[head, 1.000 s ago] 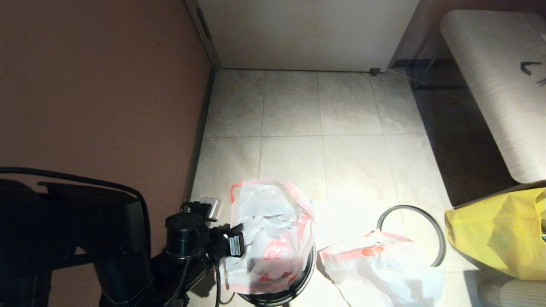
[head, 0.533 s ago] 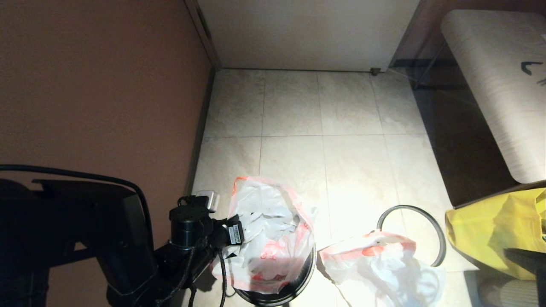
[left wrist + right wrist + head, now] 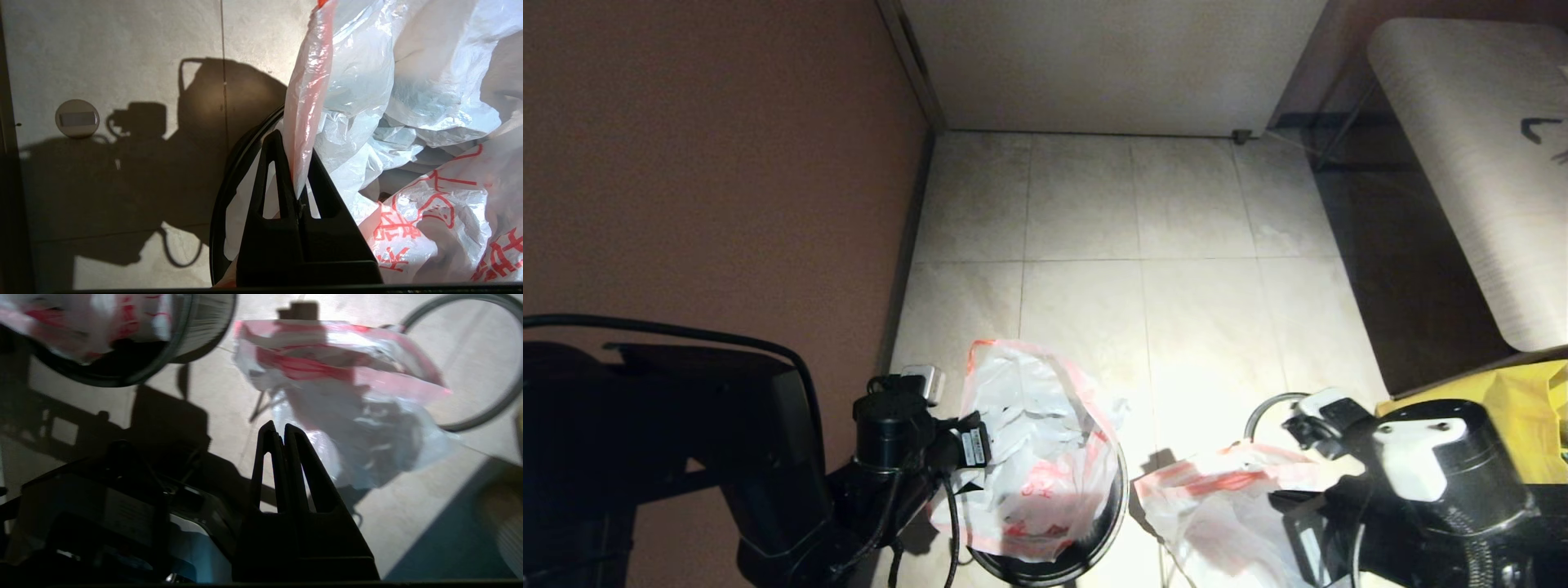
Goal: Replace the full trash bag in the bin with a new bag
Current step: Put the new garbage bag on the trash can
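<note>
While the left end effector [image 3: 295, 163] stayed pinched on the bin's [image 3: 1094, 549] bag [image 3: 1045, 457], the right end effector [image 3: 281, 435], newly arrived and closed empty, partly hid the hoop [image 3: 1262, 412] and spare bag [image 3: 1217, 506] on the floor.

The right tool [image 3: 282, 430] has come into view — above the floor bag [image 3: 1217, 506].

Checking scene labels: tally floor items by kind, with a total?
White-and-red plastic bags: 2, one in the bin, one on the floor
Black bin: 1
Grey hoop: 1
Yellow bag: 1
Total: 5
</note>
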